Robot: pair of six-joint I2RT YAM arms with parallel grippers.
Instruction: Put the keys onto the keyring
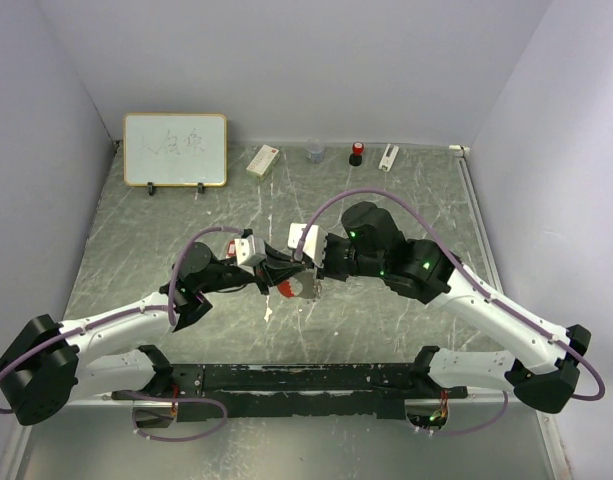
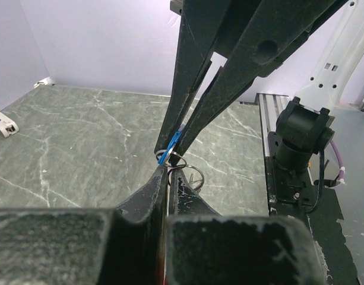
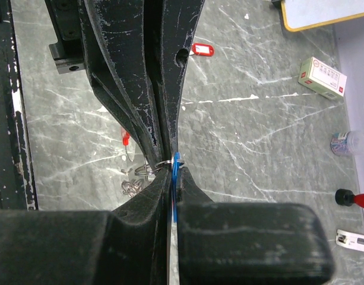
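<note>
My two grippers meet tip to tip above the middle of the table. The left gripper (image 1: 275, 276) (image 2: 170, 170) is shut on the keyring (image 2: 193, 174) (image 3: 148, 168). The keyring's thin metal loops stick out beside the fingertips. Its red fob (image 1: 286, 290) (image 3: 125, 138) hangs below them. The right gripper (image 1: 308, 259) (image 3: 173, 170) is shut on the blue key (image 2: 164, 155) (image 3: 176, 173), whose head touches the ring. A red-headed key (image 3: 202, 49) lies on the table beyond the left fingers.
A whiteboard (image 1: 175, 149) leans against the back wall. Along that wall are a small white-and-red box (image 1: 262, 161), a clear cup (image 1: 315, 152), a red-capped bottle (image 1: 357, 152) and a white piece (image 1: 388, 157). A black rail (image 1: 306, 380) runs along the near edge.
</note>
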